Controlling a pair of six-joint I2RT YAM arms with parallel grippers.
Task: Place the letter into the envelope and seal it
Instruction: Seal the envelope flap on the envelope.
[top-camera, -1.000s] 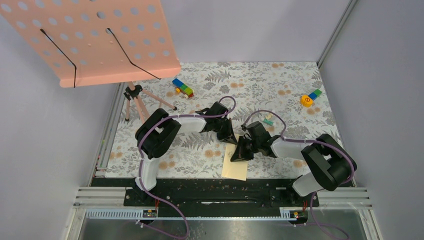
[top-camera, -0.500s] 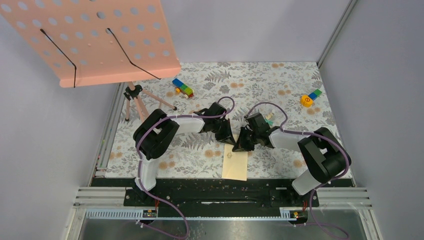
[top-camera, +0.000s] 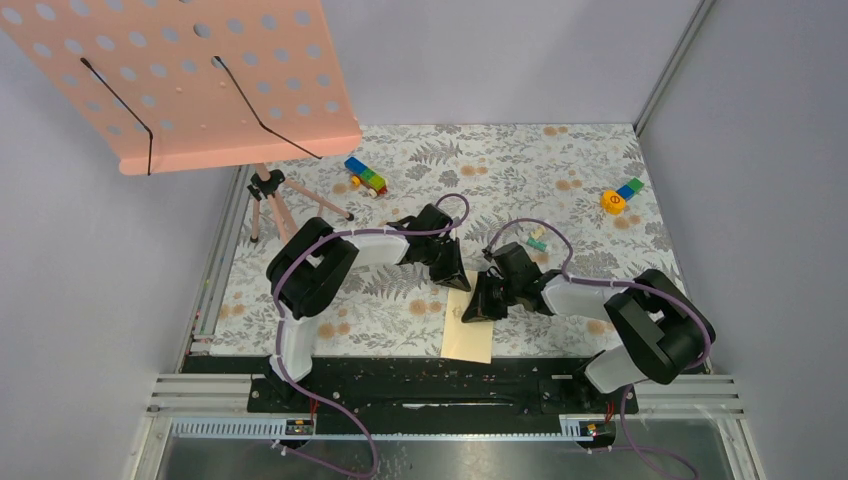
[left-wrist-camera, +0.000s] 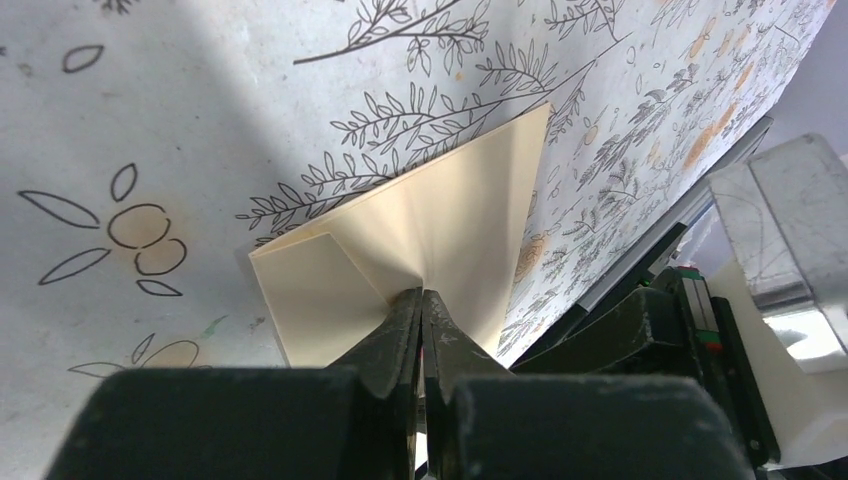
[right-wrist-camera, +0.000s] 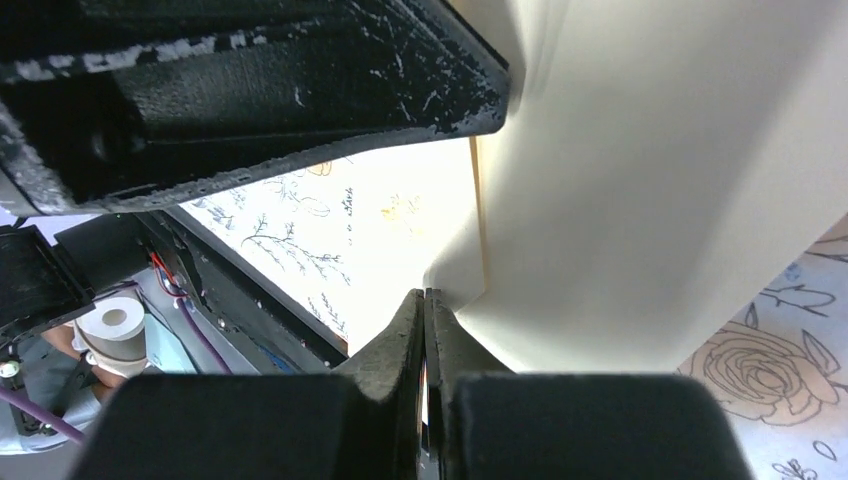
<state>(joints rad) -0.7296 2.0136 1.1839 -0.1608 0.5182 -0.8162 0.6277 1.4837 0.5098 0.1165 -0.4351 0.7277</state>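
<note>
The letter (top-camera: 470, 338) is a pale cream sheet lying on the flowered table near its front edge. My left gripper (top-camera: 457, 281) is at the sheet's far edge. In the left wrist view the letter (left-wrist-camera: 455, 205) creases toward my left gripper (left-wrist-camera: 421, 293), which is shut on a pinched ridge of it. My right gripper (top-camera: 470, 313) is over the sheet's upper part. In the right wrist view it (right-wrist-camera: 424, 293) is shut, tips touching the letter (right-wrist-camera: 640, 200) where an edge curls up. The envelope does not show as a separate thing.
A peach perforated board (top-camera: 200, 80) on a tripod (top-camera: 270, 205) overhangs the back left. Toy blocks (top-camera: 537, 240) lie at the back (top-camera: 366, 177), at the right (top-camera: 620, 196) and by the right arm. The black base rail (top-camera: 430, 378) runs just below the sheet.
My right gripper swung up and to the right off the sheet's middle, then came back down onto it. The sheet shifted slightly left. The left gripper stayed put.
</note>
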